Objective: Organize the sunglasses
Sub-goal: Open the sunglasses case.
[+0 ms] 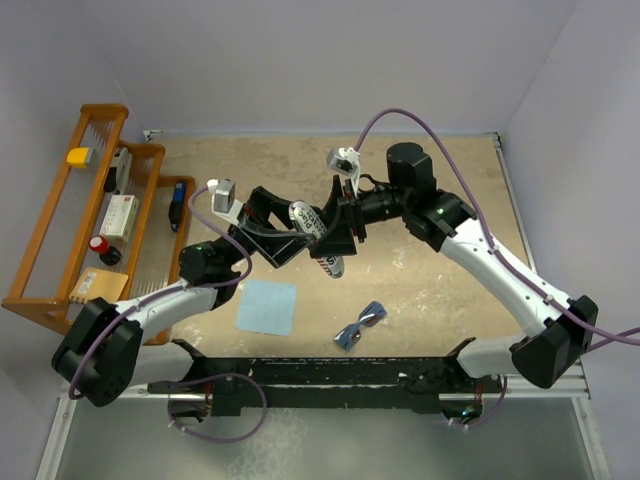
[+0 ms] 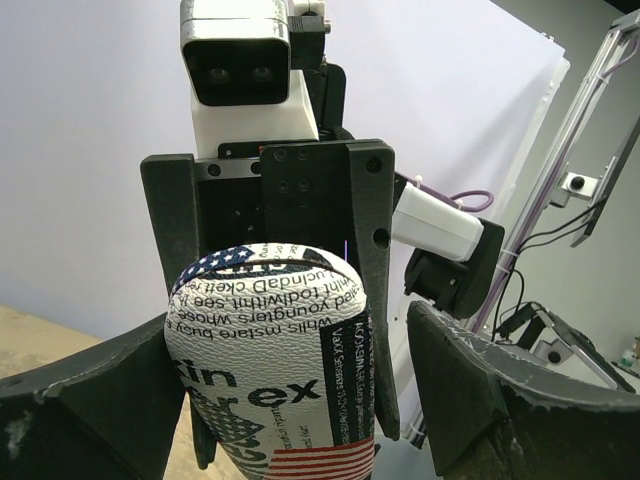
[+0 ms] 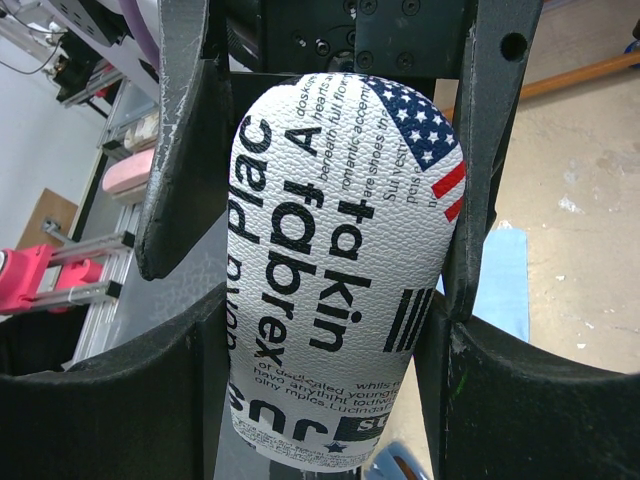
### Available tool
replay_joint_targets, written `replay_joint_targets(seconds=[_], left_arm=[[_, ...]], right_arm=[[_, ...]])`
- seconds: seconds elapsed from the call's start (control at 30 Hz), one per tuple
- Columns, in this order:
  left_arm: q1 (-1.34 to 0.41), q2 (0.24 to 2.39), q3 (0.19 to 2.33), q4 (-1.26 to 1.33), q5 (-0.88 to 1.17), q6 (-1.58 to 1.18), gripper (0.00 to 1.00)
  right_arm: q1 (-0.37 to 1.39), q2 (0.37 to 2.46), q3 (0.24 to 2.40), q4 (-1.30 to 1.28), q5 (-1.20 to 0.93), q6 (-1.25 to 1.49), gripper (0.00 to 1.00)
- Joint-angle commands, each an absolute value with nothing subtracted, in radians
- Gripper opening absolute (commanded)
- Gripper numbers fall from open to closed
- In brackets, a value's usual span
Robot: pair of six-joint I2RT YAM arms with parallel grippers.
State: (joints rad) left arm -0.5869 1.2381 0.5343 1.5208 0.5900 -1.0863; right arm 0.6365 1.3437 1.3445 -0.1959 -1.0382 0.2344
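Note:
The sunglasses (image 1: 358, 327), blue-lensed with thin dark arms, lie folded on the table in front of the right arm, apart from both grippers. Both grippers meet above the table's middle around the white printed glasses case (image 1: 331, 266). My right gripper (image 1: 332, 236) is shut on the case (image 3: 330, 250), both of its jaws pressed against the sides. My left gripper (image 1: 297, 238) straddles the same case (image 2: 270, 350) from the other end. Its left jaw is against the case, its right jaw stands apart from it, outside the right gripper's finger (image 2: 385, 300).
A flat light-blue cloth (image 1: 268, 307) lies on the table left of the sunglasses, also in the right wrist view (image 3: 505, 280). A wooden rack (image 1: 40, 262) with small items stands along the left side. White walls enclose the table.

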Motion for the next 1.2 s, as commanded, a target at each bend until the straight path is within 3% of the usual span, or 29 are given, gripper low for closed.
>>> replay_joint_targets(seconds=[0.0,0.4,0.6,0.67,1.07,1.17], left_arm=[[-0.594,1.254,0.528,1.622,0.628,-1.116,0.80],[-0.592,1.258,0.523,1.538,0.620,-1.056,0.81],[-0.593,1.272,0.539,1.555,0.649,-1.078,0.74],[-0.593,1.268,0.535,1.558,0.653,-1.079,0.66],[-0.592,1.235,0.537,1.506,0.644,-1.056,0.54],[-0.592,1.227,0.547,1.504,0.657,-1.061,0.44]], right_arm=[[0.638,1.348,1.417,-0.142,-1.030,0.206,0.00],[0.638,1.317,1.427,-0.145,-1.021,0.190,0.00],[0.638,1.323,1.430,-0.159,-1.041,0.190,0.00],[0.638,1.327,1.428,-0.162,-1.057,0.190,0.00],[0.638,1.322,1.414,-0.159,-1.039,0.186,0.00],[0.637,1.316,1.403,-0.157,-1.045,0.187,0.00]])
